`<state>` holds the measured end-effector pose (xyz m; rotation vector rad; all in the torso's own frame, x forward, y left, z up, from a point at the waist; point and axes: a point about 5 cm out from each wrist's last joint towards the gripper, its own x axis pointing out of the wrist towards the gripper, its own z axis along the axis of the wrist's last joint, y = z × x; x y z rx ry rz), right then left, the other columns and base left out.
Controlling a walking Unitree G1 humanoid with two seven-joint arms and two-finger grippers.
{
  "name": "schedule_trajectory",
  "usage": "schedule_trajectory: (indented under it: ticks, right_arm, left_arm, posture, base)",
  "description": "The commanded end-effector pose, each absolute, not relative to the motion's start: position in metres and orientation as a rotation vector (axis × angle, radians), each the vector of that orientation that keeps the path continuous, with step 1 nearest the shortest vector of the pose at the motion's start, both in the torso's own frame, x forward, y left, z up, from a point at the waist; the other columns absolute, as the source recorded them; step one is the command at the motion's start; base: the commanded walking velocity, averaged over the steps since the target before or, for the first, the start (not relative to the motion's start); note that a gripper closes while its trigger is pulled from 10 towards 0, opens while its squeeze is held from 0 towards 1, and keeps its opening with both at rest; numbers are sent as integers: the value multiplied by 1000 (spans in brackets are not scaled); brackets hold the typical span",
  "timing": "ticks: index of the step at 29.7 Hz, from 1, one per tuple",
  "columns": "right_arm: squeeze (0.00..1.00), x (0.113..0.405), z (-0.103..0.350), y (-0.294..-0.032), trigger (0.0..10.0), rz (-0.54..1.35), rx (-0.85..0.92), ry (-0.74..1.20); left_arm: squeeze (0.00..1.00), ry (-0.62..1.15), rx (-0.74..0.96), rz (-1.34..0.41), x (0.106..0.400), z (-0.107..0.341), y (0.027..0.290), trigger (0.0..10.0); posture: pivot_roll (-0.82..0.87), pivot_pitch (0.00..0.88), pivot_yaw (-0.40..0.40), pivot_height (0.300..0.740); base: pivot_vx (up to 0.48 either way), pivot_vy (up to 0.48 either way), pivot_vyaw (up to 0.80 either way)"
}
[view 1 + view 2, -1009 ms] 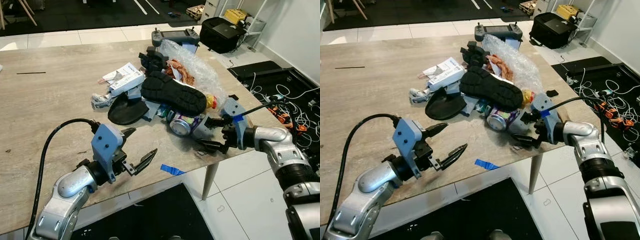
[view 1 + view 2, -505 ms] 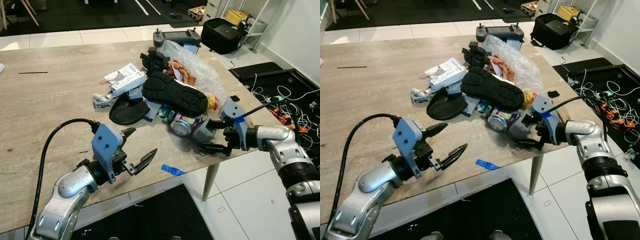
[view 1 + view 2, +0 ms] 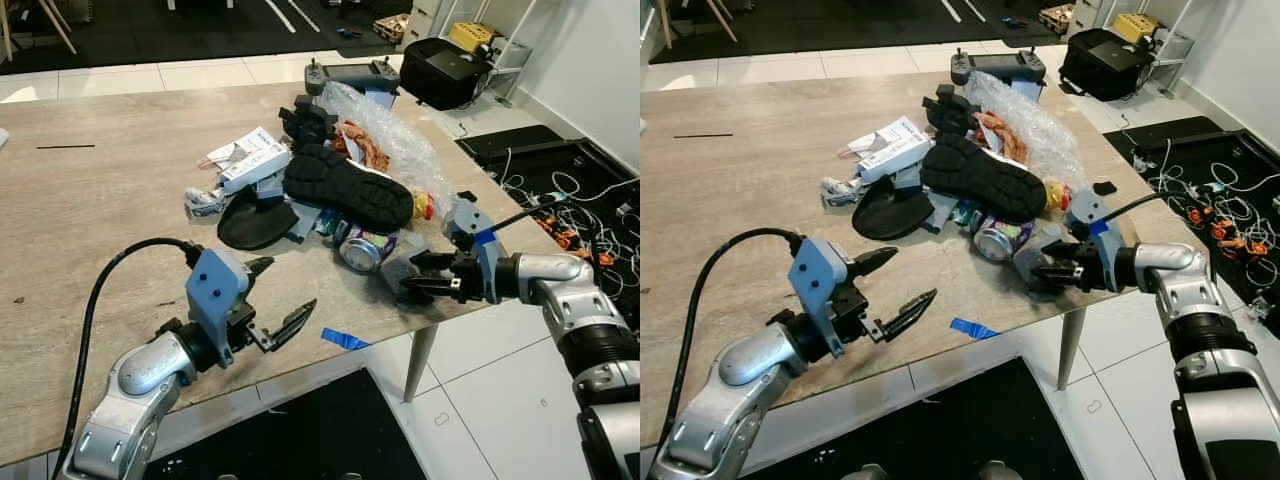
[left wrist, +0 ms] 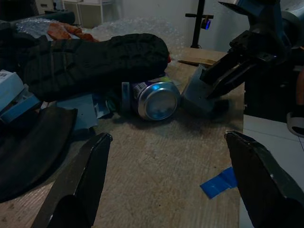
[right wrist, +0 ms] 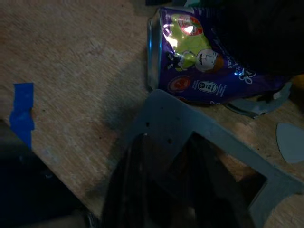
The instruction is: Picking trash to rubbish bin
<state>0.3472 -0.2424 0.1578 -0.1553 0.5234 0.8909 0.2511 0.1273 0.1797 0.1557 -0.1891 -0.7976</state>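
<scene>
A heap of trash lies on the wooden table [image 3: 100,210]: a black shoe sole [image 3: 345,185], a crushed purple can [image 3: 365,248], a white box [image 3: 252,157], bubble wrap [image 3: 385,125] and a black insole [image 3: 250,222]. At the table's right front corner my right gripper [image 3: 420,285] is shut on a grey plastic piece [image 5: 190,128] that lies just beside the can [image 5: 204,61]. My left gripper [image 3: 275,300] stands open over the table's front edge with nothing between its fingers. It points at the can [image 4: 156,99] and the grey piece [image 4: 202,95].
A strip of blue tape [image 3: 345,340] lies on the table edge between the grippers. A remote controller [image 3: 345,72] sits at the far edge. On the floor to the right are a black bag [image 3: 445,65] and tangled cables [image 3: 560,200].
My right gripper, open around the grey plastic piece before, has moved slightly to the right and shut on it. The left arm has not moved.
</scene>
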Motion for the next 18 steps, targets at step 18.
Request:
schedule_trajectory:
  ticks: [18]
  right_arm:
    - [0,338,141,-254,0,802,-116,557]
  left_arm:
    - [0,-159,166,-800,253,173,125,10000]
  posture:
    - [-13,182,-62,740]
  base:
    - [0,0,0]
